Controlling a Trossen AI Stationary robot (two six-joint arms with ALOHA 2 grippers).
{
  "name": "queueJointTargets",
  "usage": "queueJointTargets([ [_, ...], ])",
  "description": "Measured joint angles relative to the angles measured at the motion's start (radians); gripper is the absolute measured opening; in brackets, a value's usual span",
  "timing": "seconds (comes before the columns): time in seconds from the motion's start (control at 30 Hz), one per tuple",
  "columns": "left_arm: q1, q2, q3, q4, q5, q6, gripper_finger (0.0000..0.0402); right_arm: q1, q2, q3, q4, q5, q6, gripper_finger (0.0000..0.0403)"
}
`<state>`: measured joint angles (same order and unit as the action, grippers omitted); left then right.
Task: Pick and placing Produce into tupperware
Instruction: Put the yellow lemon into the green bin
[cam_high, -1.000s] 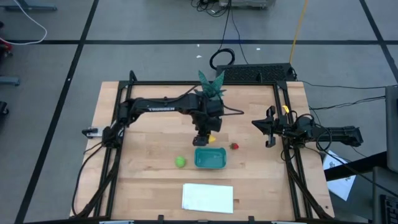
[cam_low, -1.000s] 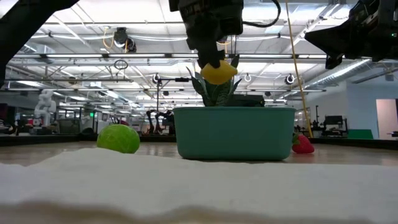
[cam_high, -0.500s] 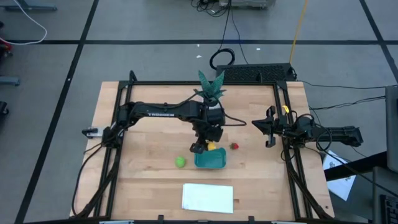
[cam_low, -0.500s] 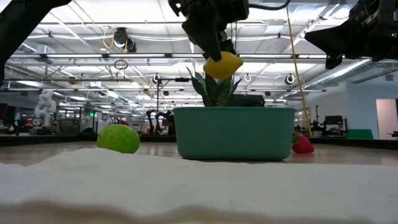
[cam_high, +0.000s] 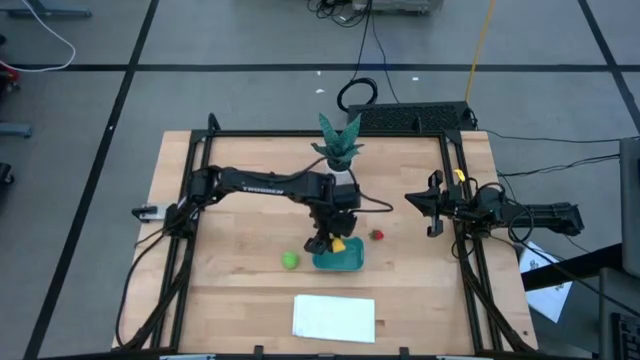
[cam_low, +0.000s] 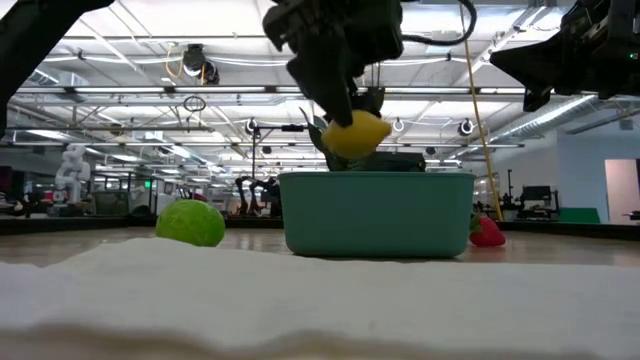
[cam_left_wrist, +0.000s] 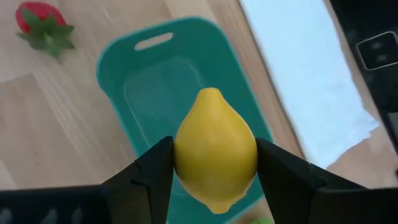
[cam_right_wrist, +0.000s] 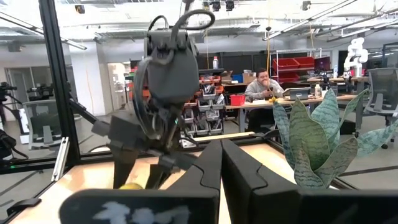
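High view: left gripper (cam_high: 331, 243) over the teal-blue rectangular plastic tub (cam_high: 340, 259); the right gripper (cam_high: 432, 204) waits at the table's right edge, fingers together.

Low view: yellow toy lemon (cam_low: 353, 135) hangs just above the tub's rim; lime green toy fruit (cam_low: 191, 222) and red toy strawberry (cam_low: 486, 232) sit outside.

Left wrist view: fingers clamp the lemon above the tub. Risk: released off-centre, it may strike the rim and roll out.
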<state>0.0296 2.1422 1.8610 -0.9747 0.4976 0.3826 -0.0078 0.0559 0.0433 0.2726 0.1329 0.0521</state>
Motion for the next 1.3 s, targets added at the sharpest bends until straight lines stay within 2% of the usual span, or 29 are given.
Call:
queueJointTargets([
  [0.2,-0.006,0.0,-0.098,0.114,-0.001,-0.003,0.0195,0.0,0.0,0.0,0.0,0.0,-0.001,0.0],
  [0.37,-0.018,0.0,-0.106,0.15,-0.025,-0.015,0.0195,0.0,0.0,0.0,0.0,0.0,-0.008,0.0],
  [0.53,-0.02,0.0,-0.106,0.225,-0.025,-0.117,0.0195,0.0,0.0,0.0,0.0,0.0,-0.011,0.0],
  [0.67,-0.022,0.0,-0.106,0.224,-0.027,-0.155,0.0195,0.0,0.0,0.0,0.0,0.0,-0.011,0.0],
  [1.3,-0.053,-0.002,-0.181,0.213,-0.082,-0.105,0.0195,0.0,0.0,0.0,0.0,0.0,-0.011,0.0],
])
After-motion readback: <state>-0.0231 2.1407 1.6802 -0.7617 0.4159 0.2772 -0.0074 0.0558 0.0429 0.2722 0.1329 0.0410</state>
